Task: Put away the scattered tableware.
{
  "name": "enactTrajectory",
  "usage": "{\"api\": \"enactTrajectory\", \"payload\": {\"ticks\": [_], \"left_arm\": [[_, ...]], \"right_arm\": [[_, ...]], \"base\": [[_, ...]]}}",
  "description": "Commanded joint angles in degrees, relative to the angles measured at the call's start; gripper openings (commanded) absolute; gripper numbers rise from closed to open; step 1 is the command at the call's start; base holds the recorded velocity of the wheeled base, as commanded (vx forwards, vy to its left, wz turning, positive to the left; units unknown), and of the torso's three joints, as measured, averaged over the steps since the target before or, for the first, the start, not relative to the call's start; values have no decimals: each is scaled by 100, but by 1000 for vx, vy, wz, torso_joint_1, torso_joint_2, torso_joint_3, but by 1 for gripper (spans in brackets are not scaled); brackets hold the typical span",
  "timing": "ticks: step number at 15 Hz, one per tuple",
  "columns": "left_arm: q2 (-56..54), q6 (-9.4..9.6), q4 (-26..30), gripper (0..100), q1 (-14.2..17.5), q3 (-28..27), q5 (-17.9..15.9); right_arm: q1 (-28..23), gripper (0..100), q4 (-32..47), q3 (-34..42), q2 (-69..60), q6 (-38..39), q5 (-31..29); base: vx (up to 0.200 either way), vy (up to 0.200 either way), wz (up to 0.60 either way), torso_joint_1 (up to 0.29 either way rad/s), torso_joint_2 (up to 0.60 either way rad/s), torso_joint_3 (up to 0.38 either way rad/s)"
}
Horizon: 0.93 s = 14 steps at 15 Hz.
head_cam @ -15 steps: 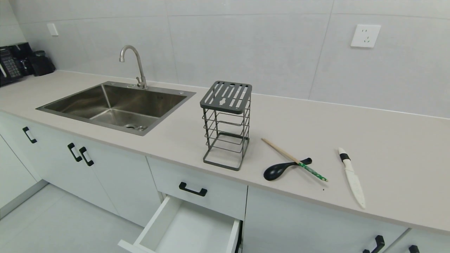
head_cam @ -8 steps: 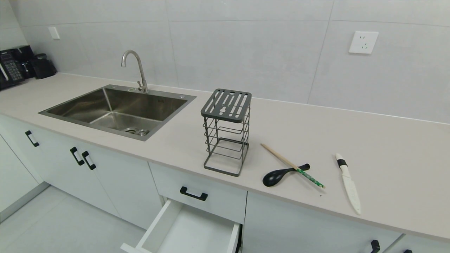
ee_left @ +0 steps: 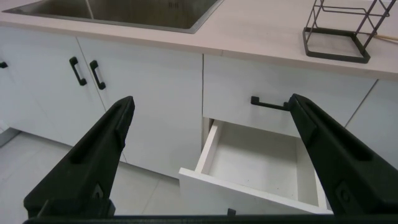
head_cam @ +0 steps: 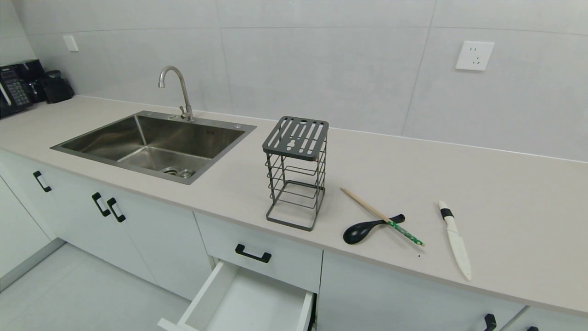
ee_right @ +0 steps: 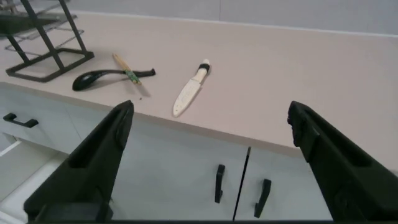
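Note:
A black spoon lies on the pale counter, with a wooden chopstick resting across its handle. To their right lies a white knife with a black band. A dark wire rack with a slotted top stands left of them. Under the rack, a white drawer is pulled out with nothing inside. My left gripper hangs open in front of the drawer, above counter height. My right gripper is open, out in front of the counter edge, near the knife and spoon.
A steel sink with a curved faucet takes up the counter's left part. Black appliances stand at the far left corner. The tiled wall carries a socket. Cabinet doors with black handles run below.
The head view shifted slightly a second ago, then held still. The spoon, chopstick, knife and rack keep their places on the counter.

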Motion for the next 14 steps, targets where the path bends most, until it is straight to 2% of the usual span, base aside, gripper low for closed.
{"api": "enactTrajectory", "payload": {"ticks": [1, 3, 4, 7, 10, 12, 14], "left_arm": [[7, -1, -1, 100, 0, 0, 1], [7, -1, -1, 100, 0, 0, 1], [7, -1, -1, 100, 0, 0, 1], [7, -1, -1, 100, 0, 0, 1], [7, -1, -1, 100, 0, 0, 1], [7, -1, -1, 100, 0, 0, 1], [7, -1, -1, 100, 0, 0, 1]], "right_arm": [[9, 100, -624, -936, 710, -77, 351], [105, 100, -931, -2175, 2028, -270, 1019], [167, 100, -940, -2535, 2520, -393, 1327], [360, 100, -738, -2474, 3742, -481, 2065], [756, 100, -668, -2544, 4797, -464, 2127], [1573, 100, -668, -2641, 5588, -481, 2039], [1951, 100, -668, -2843, 6265, -481, 1767]], "base": [[0, 0, 0, 0, 0, 0], [0, 0, 0, 0, 0, 0], [0, 0, 0, 0, 0, 0], [0, 0, 0, 0, 0, 0], [0, 0, 0, 0, 0, 0], [0, 0, 0, 0, 0, 0], [0, 0, 0, 0, 0, 0]]}}
